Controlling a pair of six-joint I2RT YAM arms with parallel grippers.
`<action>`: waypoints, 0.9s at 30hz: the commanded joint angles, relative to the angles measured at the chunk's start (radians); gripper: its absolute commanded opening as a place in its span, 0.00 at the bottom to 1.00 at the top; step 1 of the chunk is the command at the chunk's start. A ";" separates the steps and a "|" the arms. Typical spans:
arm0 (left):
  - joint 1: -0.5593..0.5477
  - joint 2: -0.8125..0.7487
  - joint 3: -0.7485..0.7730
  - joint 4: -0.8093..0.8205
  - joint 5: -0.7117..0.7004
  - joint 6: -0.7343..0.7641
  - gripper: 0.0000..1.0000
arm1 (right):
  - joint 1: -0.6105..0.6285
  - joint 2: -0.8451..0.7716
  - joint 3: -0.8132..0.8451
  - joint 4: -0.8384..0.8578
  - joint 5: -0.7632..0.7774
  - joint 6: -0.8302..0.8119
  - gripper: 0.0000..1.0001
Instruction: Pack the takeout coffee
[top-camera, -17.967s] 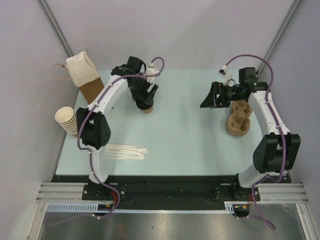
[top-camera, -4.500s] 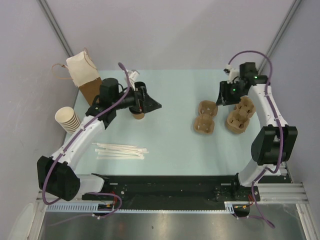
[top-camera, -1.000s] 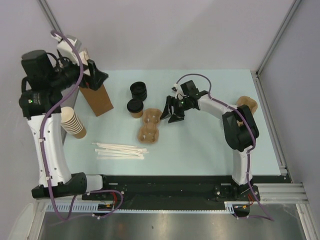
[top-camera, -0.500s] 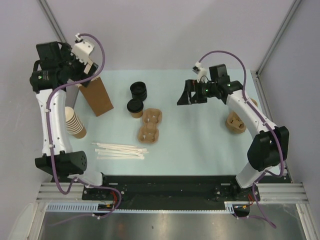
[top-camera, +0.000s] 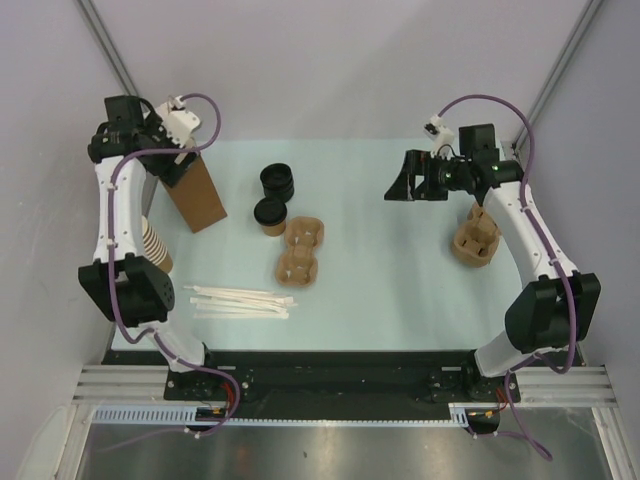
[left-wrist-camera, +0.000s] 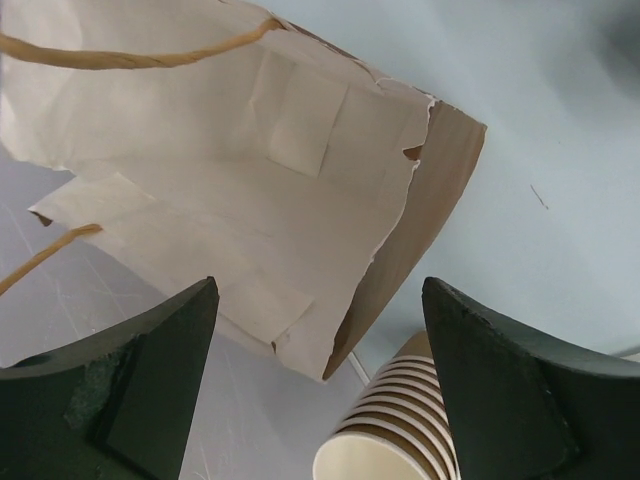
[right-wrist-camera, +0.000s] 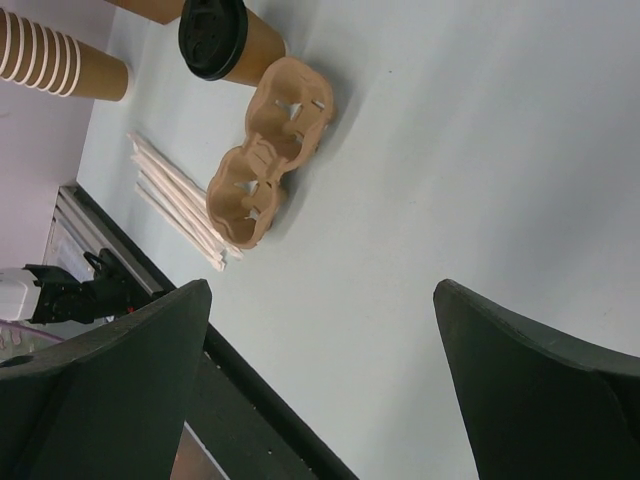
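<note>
Noting takeout coffee (top-camera: 270, 212) upright, lid up, just beside the empty carrier (top-camera: 300, 252), between the two arms. Left gripper (top-camera: 172, 165) hangs over the paper bag (top-camera: 198, 195) mouth, jaws apart, coffee to its right; we judge it nearer. Right gripper (top-camera: 403, 187) spread, holding nothing. Bag's floor hidden.
</note>
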 joint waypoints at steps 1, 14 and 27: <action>0.009 0.026 -0.021 0.014 -0.013 0.060 0.81 | -0.023 -0.037 0.000 -0.007 -0.020 -0.013 1.00; 0.009 0.028 0.071 -0.023 0.016 0.104 0.00 | -0.068 -0.057 -0.004 -0.038 -0.055 -0.027 1.00; -0.132 -0.081 0.322 0.084 0.123 0.051 0.00 | -0.206 -0.129 0.003 -0.052 -0.061 -0.039 1.00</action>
